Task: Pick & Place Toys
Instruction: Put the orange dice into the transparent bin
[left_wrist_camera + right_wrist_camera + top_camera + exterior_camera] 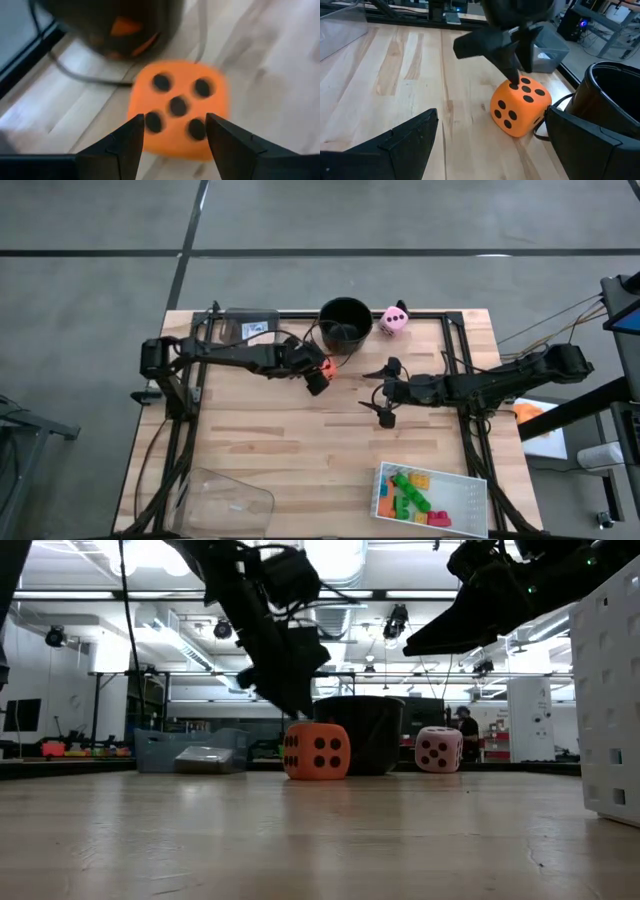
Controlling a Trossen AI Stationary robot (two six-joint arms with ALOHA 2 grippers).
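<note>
An orange black-dotted die (327, 368) rests on the wooden table just in front of the black bucket (345, 323). My left gripper (318, 377) is open and slants down over the die. In the left wrist view its two fingers (125, 147) frame the die's five-dot face (177, 110). A pink die (394, 320) sits on the table to the right of the bucket. My right gripper (385, 392) is open and empty, raised above the table to the right of the orange die (520, 107). My left gripper comes at the orange die slanting down from the table's left. One fingertip (512, 80) stands at the die's top face (527, 89). I cannot tell whether it touches. The die sits flat on the table (317, 750).
A white tray (470, 480) at the near right holds several coloured bricks. A clear tray (225, 502) lies at the near left, and another clear tray (250, 325) stands at the far left. The bucket's wire handle (90, 77) lies on the table by the die.
</note>
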